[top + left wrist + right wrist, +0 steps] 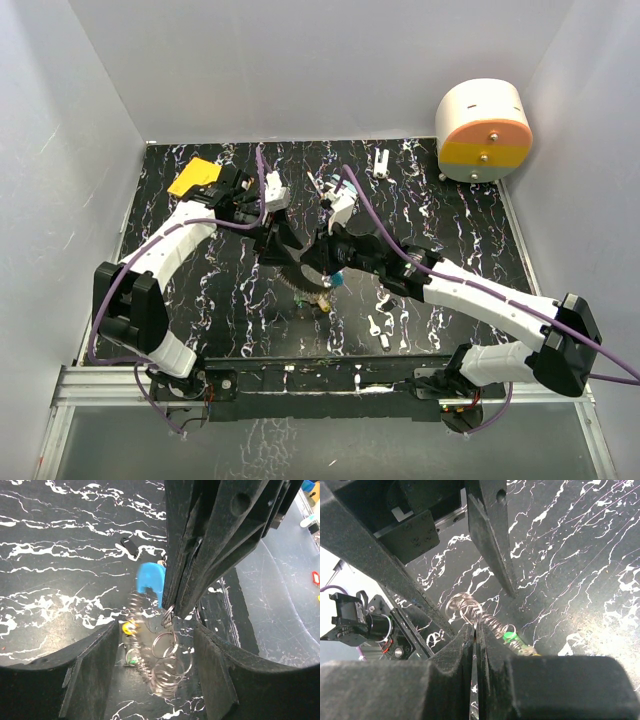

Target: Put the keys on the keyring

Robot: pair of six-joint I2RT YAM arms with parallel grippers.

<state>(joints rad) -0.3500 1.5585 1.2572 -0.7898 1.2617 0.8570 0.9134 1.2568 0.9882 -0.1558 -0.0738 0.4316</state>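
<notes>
While the right hand [476,630] is pinching the keyring [462,605] tight, the half-open, empty left hand [157,630] is straddling that keyring and should be closing gently on the keys [129,628] just beside it.

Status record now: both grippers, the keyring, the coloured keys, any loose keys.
right gripper: shut on the thin silvery wire keyring with blue plastic arc
left gripper: open, fingers either side of the keyring's coils
yellow-headed key: at the coils; threaded or not, unclear
green-headed key: at the coils, likewise unclear
plain silver keys: two loose on the black marbled table, toward its near edge
</notes>
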